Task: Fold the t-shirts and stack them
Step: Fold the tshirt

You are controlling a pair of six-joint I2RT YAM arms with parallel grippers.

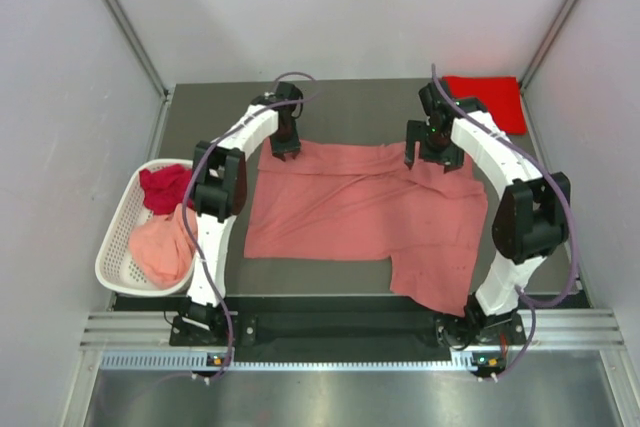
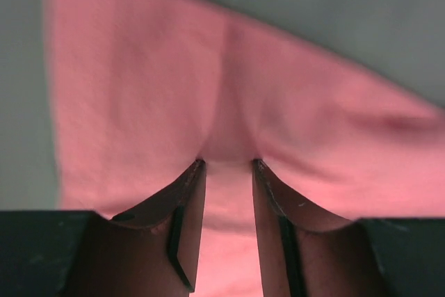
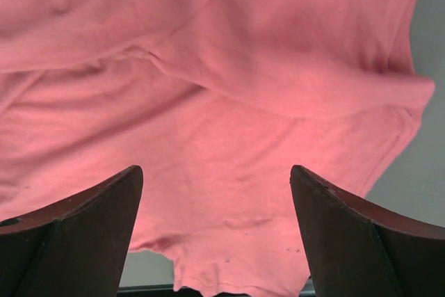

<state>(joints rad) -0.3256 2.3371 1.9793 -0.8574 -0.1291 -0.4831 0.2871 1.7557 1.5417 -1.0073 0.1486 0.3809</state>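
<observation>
A salmon pink t-shirt (image 1: 350, 212) lies spread across the middle of the table, with one lower corner hanging toward the front edge. My left gripper (image 1: 287, 152) is at its far left edge. In the left wrist view the left gripper (image 2: 228, 163) is open, its fingertips (image 2: 197, 168) press into the cloth (image 2: 139, 102), and a soft ridge of cloth rises between them. My right gripper (image 1: 430, 159) hovers over the far right part of the shirt. Seen from the right wrist, it (image 3: 217, 172) stands wide open above the wrinkled cloth (image 3: 243, 67), holding nothing. A folded bright red t-shirt (image 1: 487, 99) lies at the far right corner.
A white slotted basket (image 1: 118, 209) sits off the table's left edge. It holds a dark crimson t-shirt (image 1: 165, 187) and a pale pink t-shirt (image 1: 165, 252). Grey walls close in on both sides, and a metal rail runs along the front edge.
</observation>
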